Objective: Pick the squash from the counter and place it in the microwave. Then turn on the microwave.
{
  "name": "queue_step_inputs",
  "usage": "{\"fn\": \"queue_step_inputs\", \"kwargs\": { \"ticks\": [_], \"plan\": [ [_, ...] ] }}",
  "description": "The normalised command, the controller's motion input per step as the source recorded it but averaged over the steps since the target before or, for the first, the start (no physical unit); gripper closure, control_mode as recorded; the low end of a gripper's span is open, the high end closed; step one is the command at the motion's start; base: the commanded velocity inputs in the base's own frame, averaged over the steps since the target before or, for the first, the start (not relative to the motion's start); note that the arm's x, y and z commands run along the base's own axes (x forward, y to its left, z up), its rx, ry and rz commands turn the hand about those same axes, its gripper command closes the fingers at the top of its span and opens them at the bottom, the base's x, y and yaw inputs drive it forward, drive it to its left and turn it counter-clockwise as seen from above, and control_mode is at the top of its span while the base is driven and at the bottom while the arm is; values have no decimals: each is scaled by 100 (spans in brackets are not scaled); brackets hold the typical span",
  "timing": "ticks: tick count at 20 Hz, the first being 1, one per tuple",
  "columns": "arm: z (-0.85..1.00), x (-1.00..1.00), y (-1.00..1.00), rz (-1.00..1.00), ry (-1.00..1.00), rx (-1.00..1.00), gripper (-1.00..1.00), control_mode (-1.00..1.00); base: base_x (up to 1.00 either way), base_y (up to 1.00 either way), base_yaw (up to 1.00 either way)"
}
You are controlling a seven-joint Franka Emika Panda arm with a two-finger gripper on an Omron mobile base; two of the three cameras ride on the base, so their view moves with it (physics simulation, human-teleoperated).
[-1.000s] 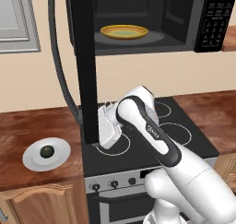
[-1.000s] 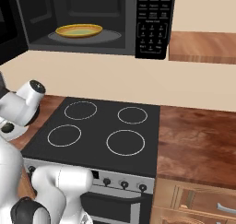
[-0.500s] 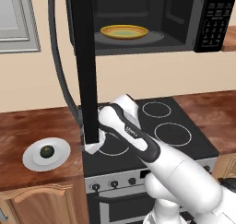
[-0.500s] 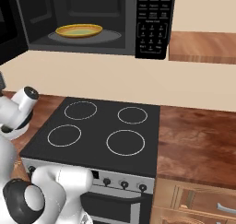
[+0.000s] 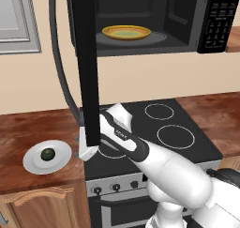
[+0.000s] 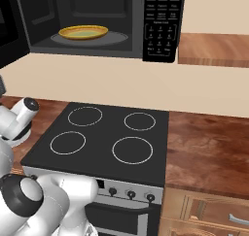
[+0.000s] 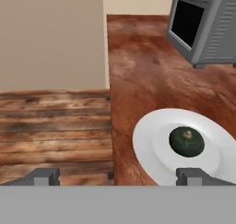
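Note:
The squash (image 5: 47, 154), small, round and dark green, lies on a white plate (image 5: 33, 161) on the counter (image 5: 28, 128) left of the stove. My gripper (image 5: 87, 151) hovers at the stove's left edge, just right of the plate, partly behind the open microwave door (image 5: 88, 81). In the hand view the squash (image 7: 186, 141) sits on the plate (image 7: 147, 144), just above the right fingertip (image 7: 193, 176). The gripper (image 7: 119, 177) is open and holds nothing. The microwave (image 5: 187, 16) hangs open above the stove, also in the right base view (image 6: 97, 7).
A yellow dish (image 5: 126, 33) lies inside the microwave, whose keypad (image 6: 163, 24) is on its right side. The black four-ring stovetop (image 6: 102, 133) is below. A grey box-shaped appliance (image 7: 203, 25) stands farther along the counter. The counter edge drops to wooden floor (image 7: 50, 126).
The arm has swung left and down, carrying the hand from over the stove's left burners to the stove's left edge beside the plate. The gripper stays open.

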Motion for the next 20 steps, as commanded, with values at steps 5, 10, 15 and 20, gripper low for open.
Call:
{"fn": "queue_step_inputs", "kwargs": {
  "ticks": [5,10,15,20],
  "plan": [
    [-7,34,0,0,0,0,-100,-100,0,0,0],
    [-22,33,5,0,0,0,-100,-100,0,0,0],
    [-26,17,17,0,0,0,-100,-100,0,0,0],
    [-18,5,27,0,0,0,-100,-100,0,0,0]
  ]
}}
